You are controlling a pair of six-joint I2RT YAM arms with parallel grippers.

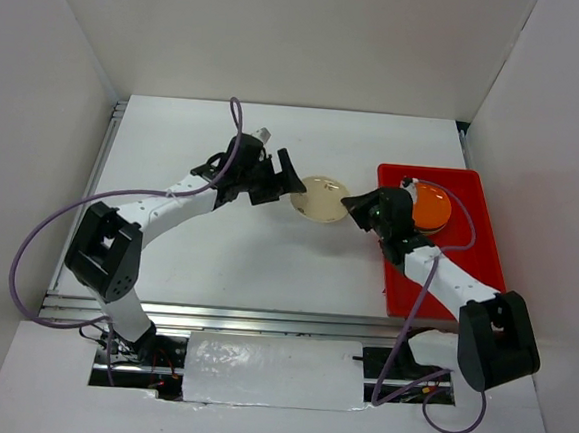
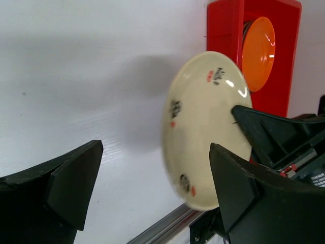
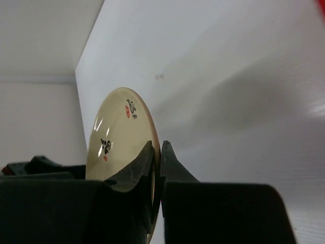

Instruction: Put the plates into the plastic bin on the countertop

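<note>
A cream plate (image 1: 321, 199) with small black and red motifs hangs above the white countertop (image 1: 217, 251). My right gripper (image 1: 355, 204) is shut on its right rim, jaws pinching the edge in the right wrist view (image 3: 159, 147). My left gripper (image 1: 285, 176) is open just left of the plate and holds nothing; the plate (image 2: 203, 127) shows between its fingers in the left wrist view. The red plastic bin (image 1: 465, 281) stands at the right with an orange plate (image 1: 433, 208) on top of a stack in its far end.
White walls close in the countertop at the back and both sides. A metal rail (image 1: 261, 320) runs along the near edge. Purple cables loop from both arms. The right arm lies over the bin's left side.
</note>
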